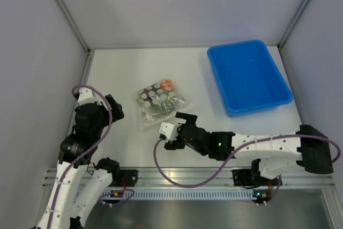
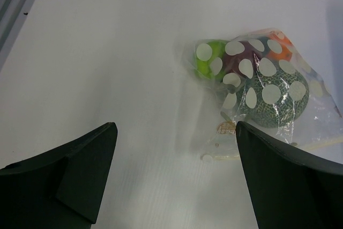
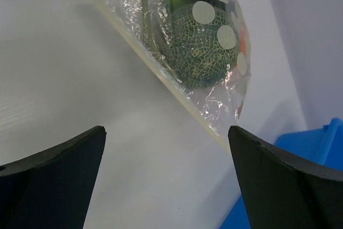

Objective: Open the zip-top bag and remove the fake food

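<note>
The zip-top bag, clear plastic with white dots, lies flat on the white table and its zip strip looks shut. Inside it is the fake food: a netted melon, a green apple, an orange and a dark piece. My left gripper hangs open to the bag's left, with bare table between its fingers. My right gripper is open just short of the bag's near edge. In the right wrist view the bag and melon lie just ahead, untouched.
A blue bin stands at the back right of the table with nothing in it, and its corner shows beside the right finger. Grey walls with metal posts close in three sides. A metal rail runs along the near edge.
</note>
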`<action>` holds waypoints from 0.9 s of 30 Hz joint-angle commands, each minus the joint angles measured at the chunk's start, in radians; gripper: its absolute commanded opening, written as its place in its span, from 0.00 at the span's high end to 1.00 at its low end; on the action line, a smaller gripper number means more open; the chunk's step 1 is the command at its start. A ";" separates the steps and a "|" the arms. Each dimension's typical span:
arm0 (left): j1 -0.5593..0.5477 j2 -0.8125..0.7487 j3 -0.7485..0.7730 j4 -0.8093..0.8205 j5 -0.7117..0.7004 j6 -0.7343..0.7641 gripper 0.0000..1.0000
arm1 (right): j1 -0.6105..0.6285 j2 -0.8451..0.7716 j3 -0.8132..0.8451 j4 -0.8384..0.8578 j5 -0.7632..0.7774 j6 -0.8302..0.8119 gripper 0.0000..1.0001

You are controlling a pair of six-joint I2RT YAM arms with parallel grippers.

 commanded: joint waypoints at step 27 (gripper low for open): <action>-0.035 -0.026 -0.005 0.046 -0.005 -0.002 0.02 | -0.161 0.602 0.074 0.859 0.166 -0.538 0.84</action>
